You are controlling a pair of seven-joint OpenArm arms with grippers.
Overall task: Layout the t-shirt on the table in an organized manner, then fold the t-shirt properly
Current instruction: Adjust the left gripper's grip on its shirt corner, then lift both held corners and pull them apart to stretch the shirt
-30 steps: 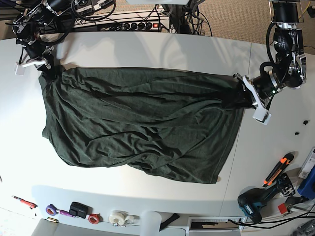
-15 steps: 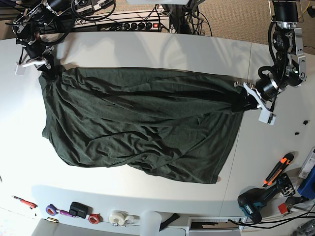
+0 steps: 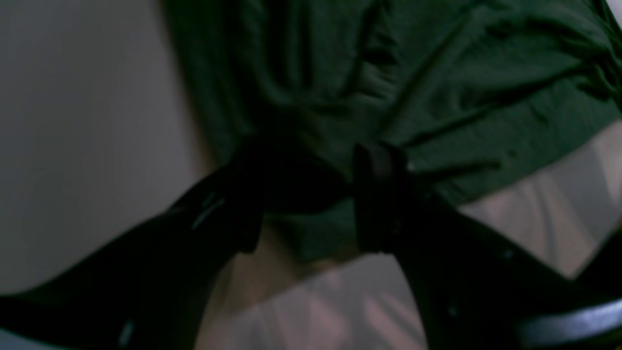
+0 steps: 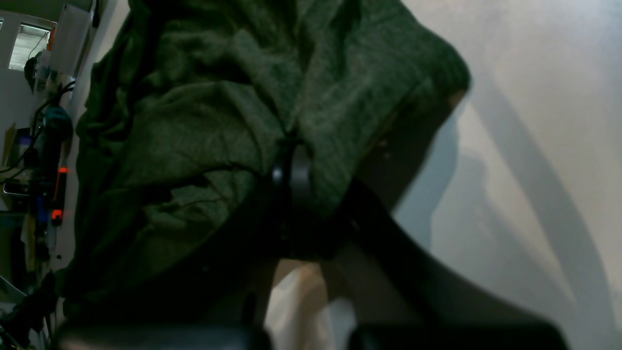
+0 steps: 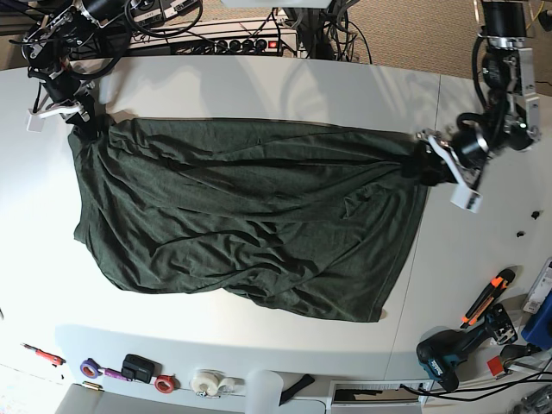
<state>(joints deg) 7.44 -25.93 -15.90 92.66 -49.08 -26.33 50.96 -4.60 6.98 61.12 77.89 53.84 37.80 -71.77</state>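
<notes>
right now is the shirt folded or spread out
Spread out, not folded: the t-shirt lies wide but wrinkled across the table, one far corner pinched by the right gripper.

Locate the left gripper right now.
Base view, right side: the left gripper is at the t-shirt's bunched far-right corner, above the table.

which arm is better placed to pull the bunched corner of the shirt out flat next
Left. Its claw is part open at the t-shirt's gathered, twisted corner, with bare table beyond it to pull toward. The right claw pinches the far corner, which already lies flatter.
</notes>
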